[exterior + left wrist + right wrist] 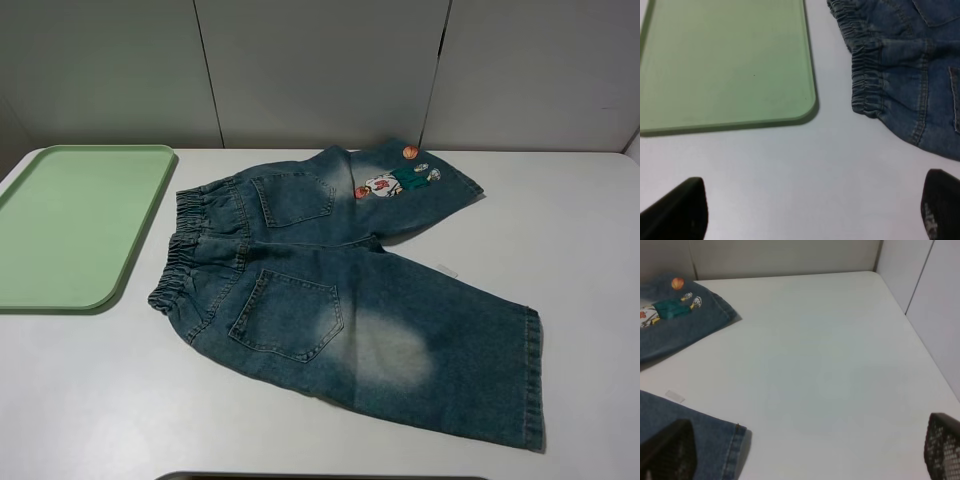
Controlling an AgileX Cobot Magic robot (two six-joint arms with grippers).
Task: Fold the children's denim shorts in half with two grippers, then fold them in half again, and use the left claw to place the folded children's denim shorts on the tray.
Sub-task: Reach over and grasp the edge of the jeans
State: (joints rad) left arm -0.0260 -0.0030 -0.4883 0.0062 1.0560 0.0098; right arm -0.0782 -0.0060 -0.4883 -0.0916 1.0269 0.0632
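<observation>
1. Shorts [350, 300]: one pair, child's size, blue-teal washed denim. They lie flat and unfolded on the tabletop [580, 230], right of centre in the high view, not on the tray.
2. Waistband [185, 250]: gathered elastic, turned toward the tray. Both legs run away from it toward the right side.
3. Pockets [290, 315]: two patch pockets, face up, one per leg.
4. Cartoon patch [395, 180]: colourful, on the far leg near its hem. A pale bleached area [395, 350] marks the near leg.
5. Tray [70, 225]: light green, rectangular, with rounded corners and a low rim. It sits on the left side of the tabletop, near the waistband but apart from it, with a strip of bare tabletop between.
6. Left claw [815, 200]: fingers [680, 212] spread wide, gripping nothing. It hangs over bare tabletop, with a corner of the tray to one side and the waistband to the other.
7. Right claw [810, 440]: fingers [670, 450] spread wide, gripping nothing. It hangs above the tabletop, with one finger just beside the hem of the near leg.
8. Slip [675, 396]: small, white, on the tabletop between the two legs.
9. Wall [310, 70]: pale grey panels behind the tabletop.
</observation>
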